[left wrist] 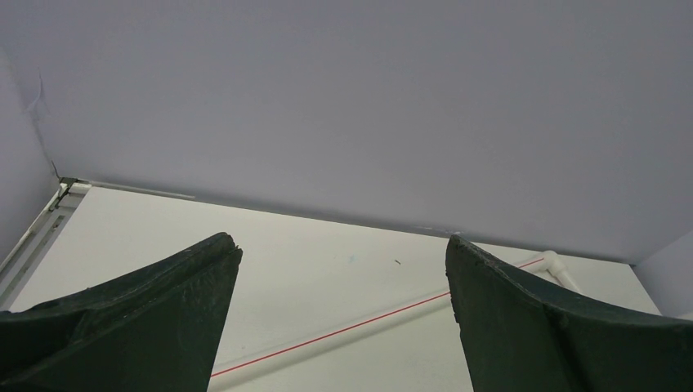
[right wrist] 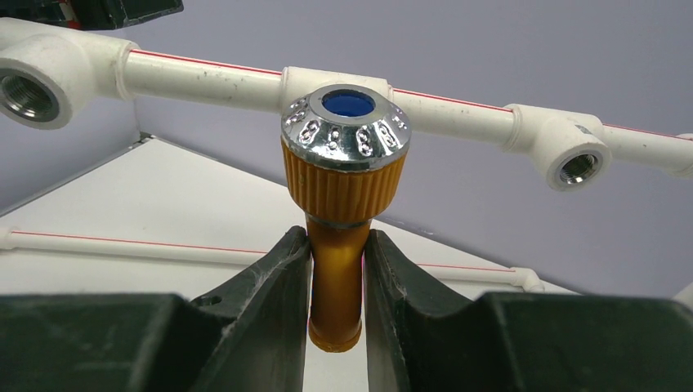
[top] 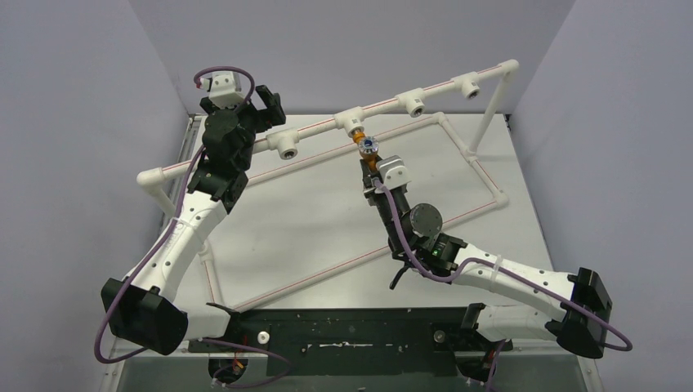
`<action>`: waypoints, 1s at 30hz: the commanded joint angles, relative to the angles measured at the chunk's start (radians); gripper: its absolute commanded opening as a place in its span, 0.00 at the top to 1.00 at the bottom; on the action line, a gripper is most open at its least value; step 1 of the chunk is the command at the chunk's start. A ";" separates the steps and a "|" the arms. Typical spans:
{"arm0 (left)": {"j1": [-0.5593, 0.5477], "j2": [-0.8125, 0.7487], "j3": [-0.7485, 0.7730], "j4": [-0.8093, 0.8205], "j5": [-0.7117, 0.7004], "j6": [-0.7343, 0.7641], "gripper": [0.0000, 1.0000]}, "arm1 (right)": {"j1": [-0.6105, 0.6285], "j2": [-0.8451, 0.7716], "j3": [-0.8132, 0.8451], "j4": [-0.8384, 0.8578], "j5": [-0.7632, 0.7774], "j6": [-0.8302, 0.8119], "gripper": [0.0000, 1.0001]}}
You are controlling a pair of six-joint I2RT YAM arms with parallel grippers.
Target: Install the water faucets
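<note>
The orange-brass water faucet point(right wrist: 342, 188) has a silvery round end with a blue centre and stands right in front of a tee socket on the raised white pipe point(right wrist: 204, 75). My right gripper point(right wrist: 337, 245) is shut on the faucet's orange stem. In the top view the faucet point(top: 366, 147) hangs just below the second tee point(top: 350, 123) of the raised pipe, with my right gripper point(top: 373, 173) under it. My left gripper point(top: 266, 106) is open and empty, held high near the pipe's left part. In the left wrist view its fingers point(left wrist: 163, 310) stand wide apart.
Open threaded tee sockets show on the raised pipe at the left point(right wrist: 29, 90) and right point(right wrist: 576, 163) of the faucet. A white pipe frame with red stripe point(top: 343, 261) lies on the table. Grey walls enclose the back and sides.
</note>
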 commanded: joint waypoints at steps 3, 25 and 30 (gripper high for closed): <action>-0.053 0.075 -0.163 -0.435 0.039 -0.001 0.05 | -0.019 -0.016 0.019 -0.003 -0.036 0.076 1.00; -0.053 0.076 -0.163 -0.433 0.041 -0.001 0.05 | -0.055 -0.018 0.080 -0.016 0.031 0.300 1.00; -0.055 0.074 -0.164 -0.432 0.042 -0.001 0.05 | -0.061 -0.018 0.070 -0.027 0.053 0.382 1.00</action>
